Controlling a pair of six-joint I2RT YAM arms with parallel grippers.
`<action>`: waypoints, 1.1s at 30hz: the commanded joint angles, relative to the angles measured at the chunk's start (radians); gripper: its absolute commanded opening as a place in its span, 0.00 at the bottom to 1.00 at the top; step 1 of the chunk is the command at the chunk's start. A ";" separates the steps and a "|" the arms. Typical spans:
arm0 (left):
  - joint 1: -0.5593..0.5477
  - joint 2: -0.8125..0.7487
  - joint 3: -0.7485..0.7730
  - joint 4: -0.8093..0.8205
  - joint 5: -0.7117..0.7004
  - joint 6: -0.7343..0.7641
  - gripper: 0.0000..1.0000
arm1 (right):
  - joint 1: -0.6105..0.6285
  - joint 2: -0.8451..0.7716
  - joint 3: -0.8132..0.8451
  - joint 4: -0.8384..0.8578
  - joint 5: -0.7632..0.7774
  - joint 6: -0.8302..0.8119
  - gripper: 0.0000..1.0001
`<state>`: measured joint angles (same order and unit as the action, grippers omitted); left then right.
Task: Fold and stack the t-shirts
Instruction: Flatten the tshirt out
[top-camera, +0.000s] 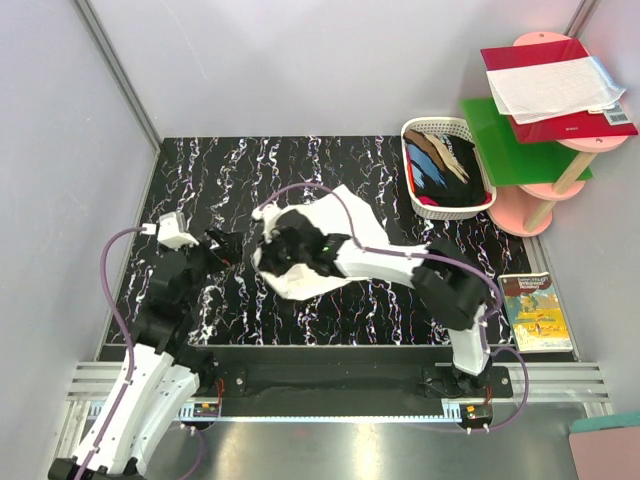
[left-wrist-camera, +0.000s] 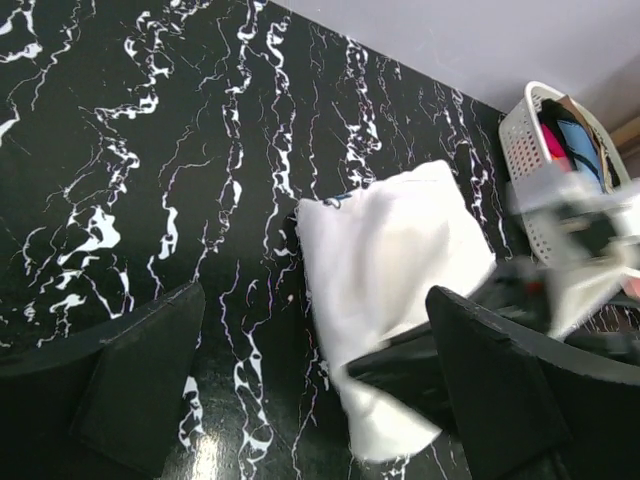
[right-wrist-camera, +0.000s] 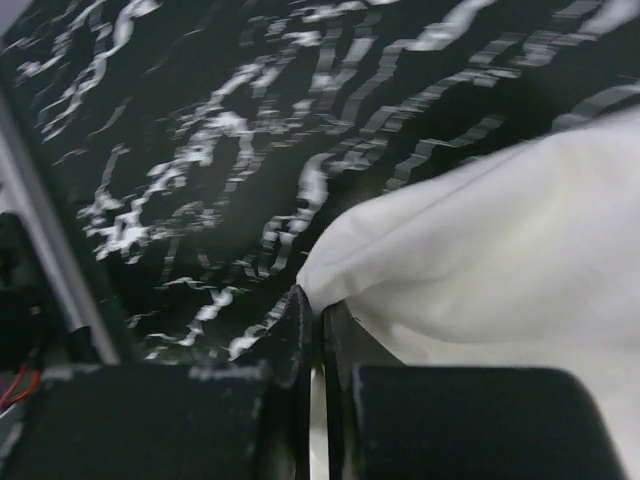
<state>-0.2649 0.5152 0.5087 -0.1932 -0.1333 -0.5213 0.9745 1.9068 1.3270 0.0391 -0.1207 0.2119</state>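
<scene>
Here white t-shirt (top-camera: 368, 222) lies diagonally, long axis near-left to far-right

White-shelled arms (top-camera: 150, 388), black joints, purple cables (top-camera: 111, 262).

The white t-shirt (top-camera: 345, 208) lies crumpled on the black tabletop (top-camera: 230, 170); the right pincer (top-camera: 272, 247) is on it, the left pincer (top-camera: 228, 247) just beside.

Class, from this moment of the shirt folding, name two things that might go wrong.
The right end effector is shut on only a thin edge of the white t-shirt; a pull may slip it free. The left end effector is open, holding nothing, so a one-sided drag may bunch the shirt.
</scene>
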 joint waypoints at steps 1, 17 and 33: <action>-0.004 -0.107 0.051 -0.015 -0.035 0.010 0.99 | 0.065 0.145 0.173 0.007 -0.324 -0.032 0.00; -0.004 0.063 -0.015 0.032 0.072 -0.014 0.99 | 0.073 -0.182 -0.153 0.139 0.350 -0.127 1.00; -0.100 0.701 0.186 0.083 0.293 0.012 0.99 | -0.022 -0.229 -0.242 0.058 0.582 -0.036 1.00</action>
<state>-0.3119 1.2232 0.6102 -0.1658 0.1089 -0.5350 0.9630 1.6794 1.0969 0.0978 0.4080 0.1371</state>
